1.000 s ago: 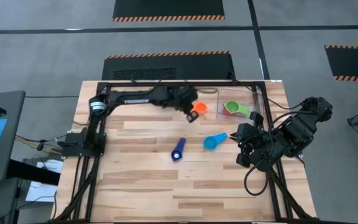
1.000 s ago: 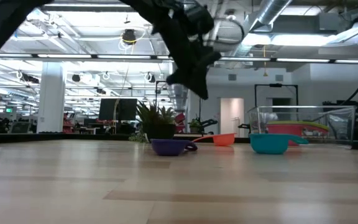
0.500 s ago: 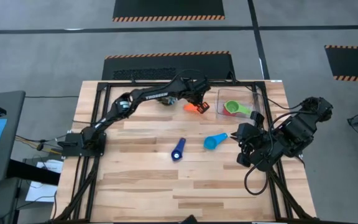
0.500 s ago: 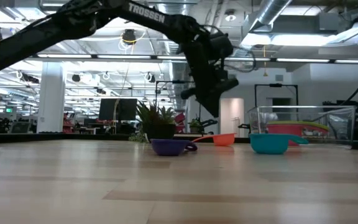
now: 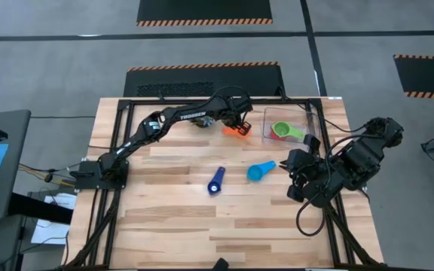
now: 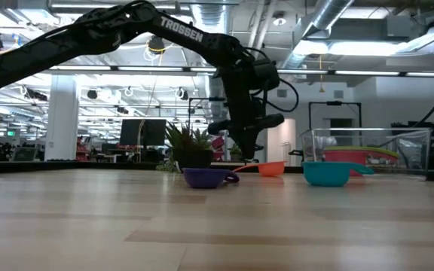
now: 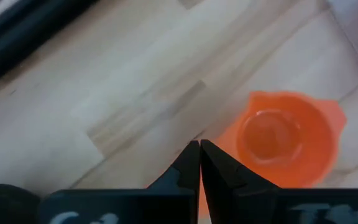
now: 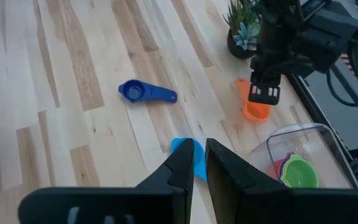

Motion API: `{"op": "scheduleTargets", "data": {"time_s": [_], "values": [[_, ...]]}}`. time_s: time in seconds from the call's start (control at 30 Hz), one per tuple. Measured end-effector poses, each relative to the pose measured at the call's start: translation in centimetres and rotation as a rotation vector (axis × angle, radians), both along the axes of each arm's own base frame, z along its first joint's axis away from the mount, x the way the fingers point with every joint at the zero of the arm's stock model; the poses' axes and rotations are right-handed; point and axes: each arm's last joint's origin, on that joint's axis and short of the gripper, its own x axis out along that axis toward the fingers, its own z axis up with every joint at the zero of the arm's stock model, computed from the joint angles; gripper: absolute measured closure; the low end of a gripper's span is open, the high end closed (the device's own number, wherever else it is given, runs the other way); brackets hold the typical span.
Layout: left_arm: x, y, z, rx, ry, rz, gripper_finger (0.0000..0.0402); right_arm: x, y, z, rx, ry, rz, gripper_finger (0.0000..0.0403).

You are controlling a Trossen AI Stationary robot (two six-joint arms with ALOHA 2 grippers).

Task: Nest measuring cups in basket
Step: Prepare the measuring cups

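Observation:
An orange measuring cup (image 7: 284, 140) stands upright on the table's far side, beside the clear basket (image 5: 300, 120). My left gripper (image 7: 199, 148) is shut and points steeply down just over the cup's handle side; in the low view its tips (image 6: 249, 154) hang a little above the tabletop. The basket holds a green cup (image 5: 282, 130) on top of other cups. A dark blue cup (image 5: 215, 182) and a light blue cup (image 5: 260, 172) lie mid-table. My right gripper (image 8: 197, 152) waits raised at the right edge, its fingers a narrow gap apart, with nothing between them.
A small potted plant (image 6: 191, 147) stands at the far edge, just left of the orange cup and close under my left arm. The black frame rail (image 5: 202, 102) runs along the far edge. Bare wood (image 5: 202, 226) fills the near half of the table.
My left gripper has gone toward the table's far edge and come down over the orange cup, rolling as it went, and has stayed shut. The cups have not moved.

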Motion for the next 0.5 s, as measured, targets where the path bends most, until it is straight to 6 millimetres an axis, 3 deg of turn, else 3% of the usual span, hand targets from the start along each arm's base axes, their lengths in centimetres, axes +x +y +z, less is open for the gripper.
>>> {"op": "scheduleTargets", "data": {"time_s": [0.3, 0.5], "values": [[0.0, 0.0, 0.0, 0.013, 0.006, 0.014, 0.0401, -0.5, 0.7, 0.0, -0.006, 0.002, 0.047, 0.0337], [0.5, -1.2, 0.0, -0.011, 0.004, -0.126, 0.0401, -0.8, 1.1, 0.0, 0.002, -0.003, 0.061, 0.0337]]}}
